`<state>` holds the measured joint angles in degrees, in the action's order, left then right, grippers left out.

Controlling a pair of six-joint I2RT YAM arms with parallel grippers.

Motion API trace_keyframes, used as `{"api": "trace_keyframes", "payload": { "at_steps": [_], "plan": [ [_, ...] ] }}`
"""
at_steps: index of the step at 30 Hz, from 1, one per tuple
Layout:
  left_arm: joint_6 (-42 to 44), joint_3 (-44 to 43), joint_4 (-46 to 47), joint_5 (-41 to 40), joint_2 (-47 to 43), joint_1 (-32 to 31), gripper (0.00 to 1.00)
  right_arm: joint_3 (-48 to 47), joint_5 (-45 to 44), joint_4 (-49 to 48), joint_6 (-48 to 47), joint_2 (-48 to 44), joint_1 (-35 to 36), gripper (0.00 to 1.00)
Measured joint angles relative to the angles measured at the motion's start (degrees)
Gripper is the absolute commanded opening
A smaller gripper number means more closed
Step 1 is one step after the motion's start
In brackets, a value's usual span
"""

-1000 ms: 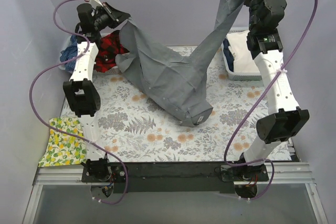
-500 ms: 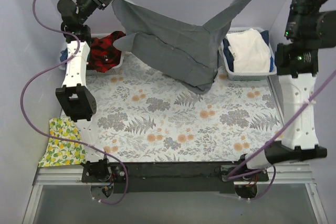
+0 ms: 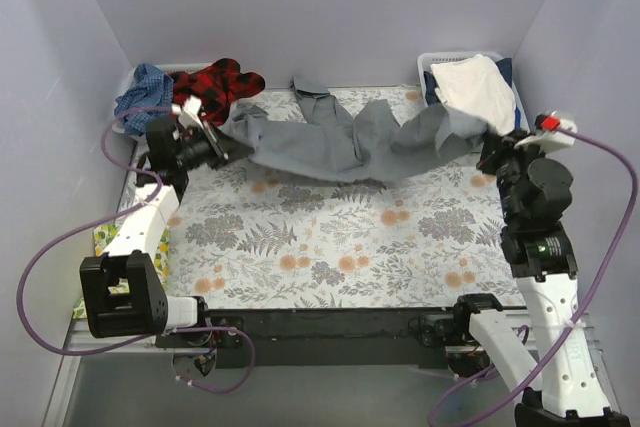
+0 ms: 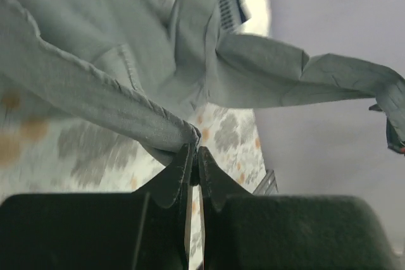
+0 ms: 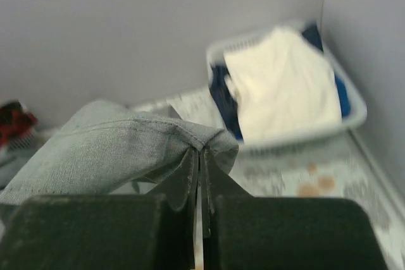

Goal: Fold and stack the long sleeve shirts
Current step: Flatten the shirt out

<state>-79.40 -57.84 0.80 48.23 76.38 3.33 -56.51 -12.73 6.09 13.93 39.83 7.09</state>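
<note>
Along the far edge of the fern-print table cover (image 3: 350, 247), the grey shirt (image 3: 320, 147) stretches (sagging midway) between left gripper (image 4: 195, 151) and right gripper (image 5: 201, 150), both clamped on it.

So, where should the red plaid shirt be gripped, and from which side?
Grip the red plaid shirt at the bunched lobe on its right end, nearest the grey shirt, coming down from above: that end bulges up free, so it probably pinches easily.
</note>
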Motion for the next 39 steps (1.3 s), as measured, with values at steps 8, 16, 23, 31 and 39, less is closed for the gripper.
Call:
{"api": "trace_keyframes", "payload": {
  "at_steps": [8, 16, 23, 31, 39],
  "plan": [
    [3.7, 22.8, -13.4, -13.2, -6.8, -0.1, 0.0, 11.0, -10.5, 29.3, 10.3, -12.1, 0.0, 0.01],
    [1.2, 22.9, -19.3, -31.3, -7.7, -0.1, 0.0, 8.4, -22.5, 44.9, 19.4, -9.6, 0.0, 0.01],
    [-4.4, 22.1, -33.3, -46.0, -6.3, -0.1, 0.6, 0.7, -31.8, 49.3, 22.0, -4.7, 0.0, 0.01],
    [-9.7, 11.8, -41.1, -58.3, -6.4, -0.1, 0.76, -1.6, -35.3, 51.5, 22.4, -2.0, 0.0, 0.01],
    [-5.3, 6.1, -31.8, -54.0, -2.4, -0.1, 0.75, -8.7, -39.0, 59.2, 25.4, 3.8, 0.0, 0.72]
  ]
}}
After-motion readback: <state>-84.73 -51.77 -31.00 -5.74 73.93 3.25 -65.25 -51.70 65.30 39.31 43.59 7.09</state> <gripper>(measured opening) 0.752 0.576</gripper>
